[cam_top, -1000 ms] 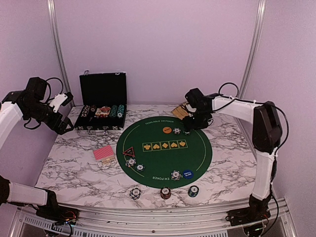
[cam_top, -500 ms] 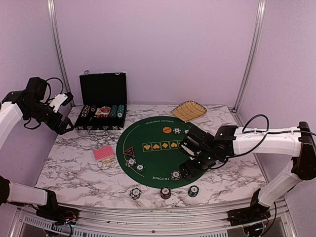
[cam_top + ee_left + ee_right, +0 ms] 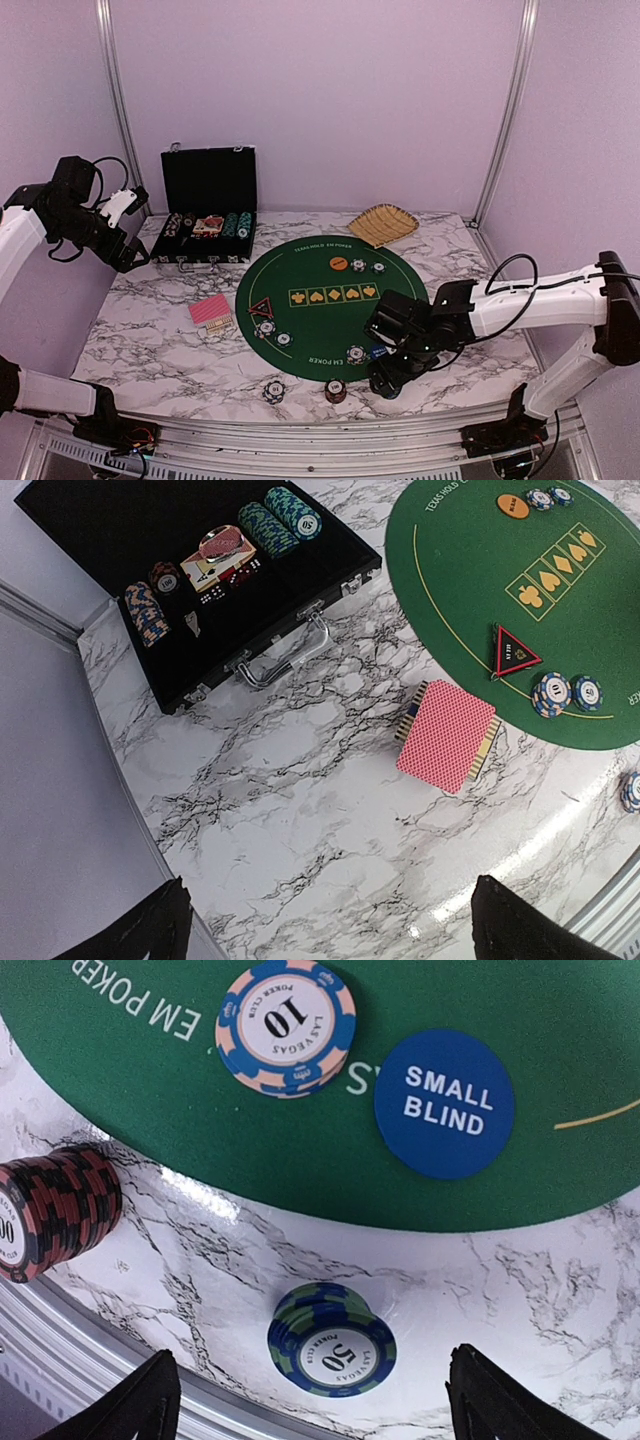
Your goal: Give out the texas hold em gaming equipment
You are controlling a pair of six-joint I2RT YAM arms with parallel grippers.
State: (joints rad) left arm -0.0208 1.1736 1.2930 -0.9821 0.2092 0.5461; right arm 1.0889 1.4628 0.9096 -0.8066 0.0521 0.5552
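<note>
My right gripper (image 3: 388,380) hangs open low over the table's front edge. A blue-green chip stack marked 50 (image 3: 333,1340) stands on the marble between its spread fingertips (image 3: 497,1400), untouched. Beyond it on the green mat (image 3: 200,1150) lie the blue small-blind button (image 3: 444,1103) and a blue-and-pink chip stack marked 10 (image 3: 286,1028). A red-black stack (image 3: 55,1210) stands to the left. My left gripper (image 3: 125,255) is open and empty, raised at the far left. Below it lie the pink-backed cards (image 3: 446,735) and the black-red triangular marker (image 3: 512,650).
An open black case (image 3: 208,215) with chips and cards stands at the back left. The tan basket (image 3: 383,224) sits at the back. An orange button (image 3: 339,264) and two chips (image 3: 358,265) lie on the far mat. Another stack (image 3: 273,389) stands near the metal front rail (image 3: 300,430).
My right arm has swung from the back by the basket to the table's front, over the blue-green stack, its jaws opening wider. The left arm has not moved.
</note>
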